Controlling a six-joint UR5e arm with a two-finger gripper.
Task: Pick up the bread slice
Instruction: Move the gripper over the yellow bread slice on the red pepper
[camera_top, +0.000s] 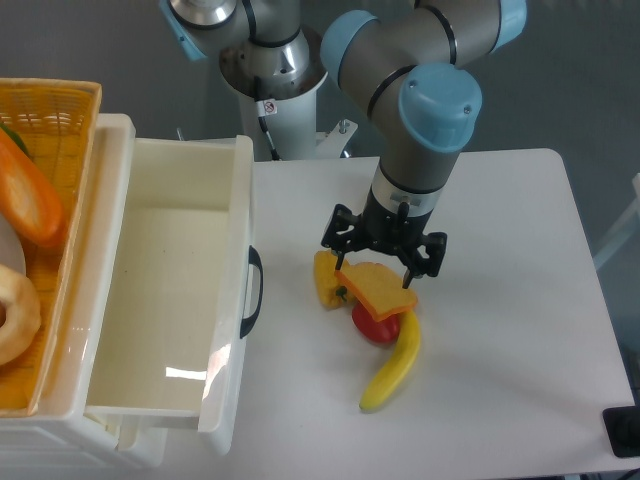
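Directly below the pincer (378, 268): bread slice (378, 291), tilted, long axis down-right, beneath spread fingers; not gripped.

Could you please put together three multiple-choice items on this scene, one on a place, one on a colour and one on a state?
1. Where is the bread slice?
A. In the drawer
B. Below the gripper's fingers, on top of the other toy food
C. In the wicker basket

2. What colour is the round item under the slice?
A. Red
B. Blue
C. White

3. What state is the white drawer in?
A. Pushed shut
B. Removed from its unit
C. Pulled open, nothing visible inside

Answers: 1 B, the gripper is open above the slice, which sits tilted over the banana and yellow pepper. 2 A, it shows red beside the banana. 3 C, its bare interior is exposed.
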